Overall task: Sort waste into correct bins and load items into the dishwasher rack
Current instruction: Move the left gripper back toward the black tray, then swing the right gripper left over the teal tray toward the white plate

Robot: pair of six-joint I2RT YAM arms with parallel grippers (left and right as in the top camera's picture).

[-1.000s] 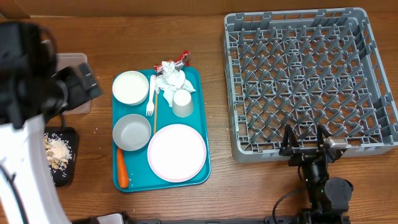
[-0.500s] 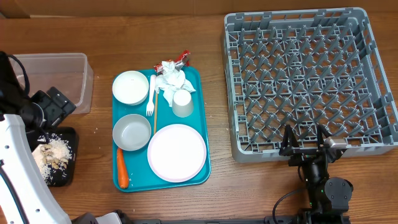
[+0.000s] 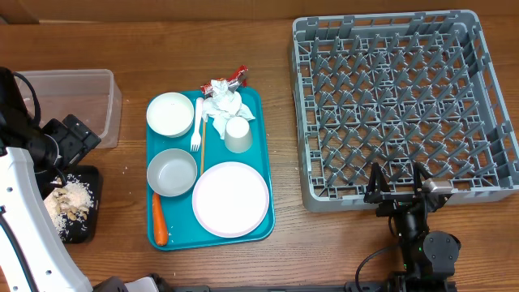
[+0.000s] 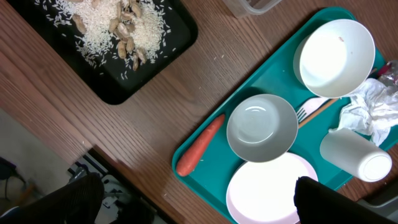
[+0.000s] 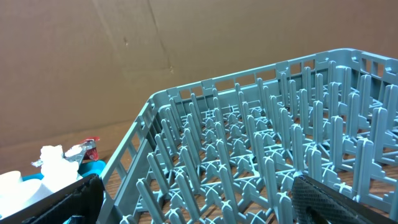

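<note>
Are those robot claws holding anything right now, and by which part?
Nothing is held: the left claw and the right claw both stand open and empty.

Teal tray [image 3: 180, 234] on wooden table [image 3: 284, 251], perhaps cardboard [image 5: 93, 62] behind.

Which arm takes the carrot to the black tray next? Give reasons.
Left. The open left hand hangs by the black tray, close to the carrot on the teal tray; the right hand sits far off at the dishwasher rack.

The left arm [image 3: 24, 203] has pulled back off the clear tub [image 3: 71, 96], uncovering it.
</note>
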